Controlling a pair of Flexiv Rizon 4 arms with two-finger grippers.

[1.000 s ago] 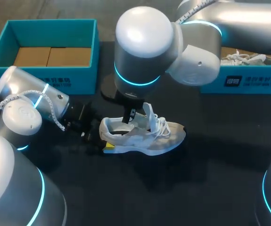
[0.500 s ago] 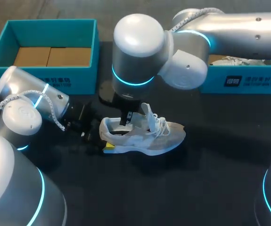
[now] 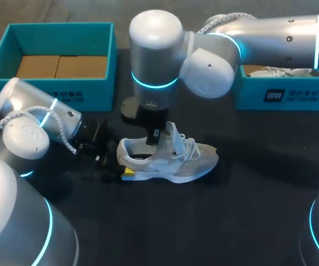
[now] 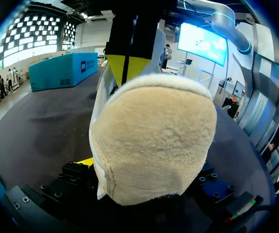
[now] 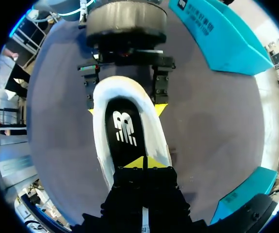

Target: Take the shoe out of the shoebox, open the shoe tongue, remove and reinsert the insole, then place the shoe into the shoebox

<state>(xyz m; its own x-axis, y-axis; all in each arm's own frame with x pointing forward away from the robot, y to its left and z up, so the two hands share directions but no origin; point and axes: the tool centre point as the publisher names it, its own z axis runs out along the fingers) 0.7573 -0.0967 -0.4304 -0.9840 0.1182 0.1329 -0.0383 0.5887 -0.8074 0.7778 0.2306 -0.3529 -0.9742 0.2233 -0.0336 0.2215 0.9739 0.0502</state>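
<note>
Here the dark desk [image 3: 248, 210] carries two teal boxes [image 3: 59, 33], and the shoe [image 3: 170, 163] stands upright on the desk between them, outside both. The left pincer [image 5: 125, 109] is closed on its heel, one yellow tip on each side. The right pincer [image 5: 144, 164] hangs in the mouth of the shoe with its tips pressed together; whether they pinch anything cannot be told. The likely trouble is the shoe lifting or twisting out of the heel grip if the insole [image 5: 124, 131] sticks, since the soft collar gives under pressure. The upper looks like pale mesh and suede, the heel fleecy and rounded, and the insole is flat, black and smooth.
</note>
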